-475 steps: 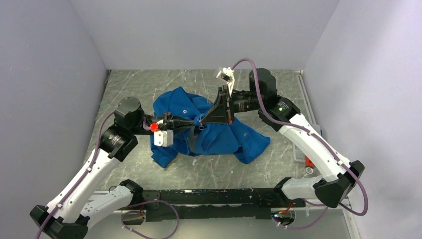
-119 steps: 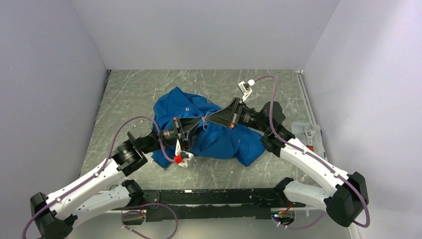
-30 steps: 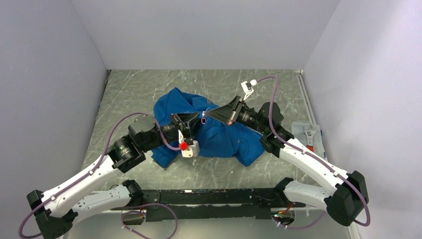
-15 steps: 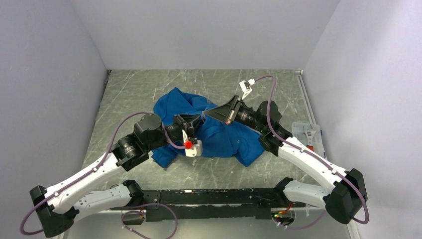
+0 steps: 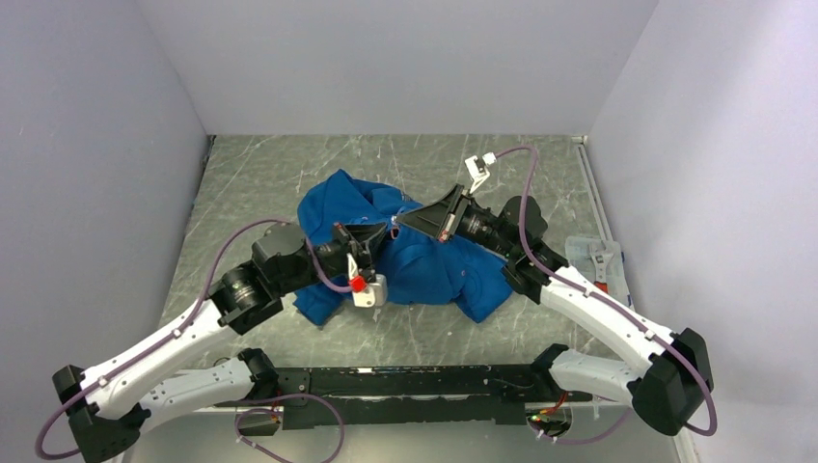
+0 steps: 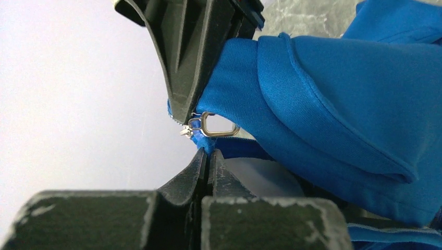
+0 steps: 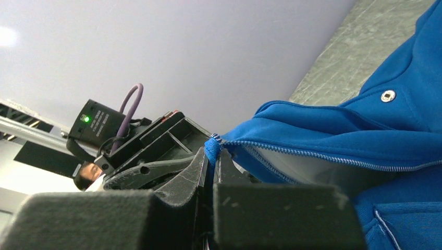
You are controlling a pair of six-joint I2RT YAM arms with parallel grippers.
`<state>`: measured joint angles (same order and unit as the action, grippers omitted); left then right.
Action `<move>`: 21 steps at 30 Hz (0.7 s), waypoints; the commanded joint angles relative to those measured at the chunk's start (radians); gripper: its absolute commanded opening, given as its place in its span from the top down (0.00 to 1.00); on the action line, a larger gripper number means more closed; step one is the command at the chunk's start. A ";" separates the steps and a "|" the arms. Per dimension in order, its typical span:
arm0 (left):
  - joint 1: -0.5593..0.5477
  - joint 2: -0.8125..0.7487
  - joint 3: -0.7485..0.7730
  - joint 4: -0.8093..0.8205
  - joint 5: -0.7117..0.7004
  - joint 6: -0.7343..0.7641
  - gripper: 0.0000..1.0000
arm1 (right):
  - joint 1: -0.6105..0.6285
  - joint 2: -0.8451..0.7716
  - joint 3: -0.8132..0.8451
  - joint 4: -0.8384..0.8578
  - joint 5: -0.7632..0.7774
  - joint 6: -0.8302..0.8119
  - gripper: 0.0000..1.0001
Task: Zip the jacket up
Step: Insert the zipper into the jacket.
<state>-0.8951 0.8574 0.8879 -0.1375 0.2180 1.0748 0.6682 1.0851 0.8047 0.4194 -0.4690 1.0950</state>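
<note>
1. The jacket (image 5: 424, 265) lies crumpled in the middle of the table (image 5: 270, 174), with one front edge lifted between the arms.
2. The left gripper (image 6: 208, 156) is pinched closed on a thin blue strip of it, just under the silver pull (image 6: 218, 125).
3. The right gripper (image 7: 211, 156) is clamped on the edge tip where the teeth (image 7: 312, 155) begin.
4. The fleece looks soft, light and limp. It will likely bunch and sag unless stretched taut.
5. Best holds, I judge: the stiff pull for one gripper and the zipper tape below it for the other, since loose fabric may slip or fold.
</note>
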 commanded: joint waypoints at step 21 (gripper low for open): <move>0.161 -0.075 0.025 0.013 0.391 -0.184 1.00 | 0.010 -0.076 0.122 -0.230 -0.048 -0.227 0.67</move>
<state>-0.7898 0.7841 0.8642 -0.1818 0.4831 0.9794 0.6815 1.0473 0.8337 0.2825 -0.5247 0.9855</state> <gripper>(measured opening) 0.016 0.287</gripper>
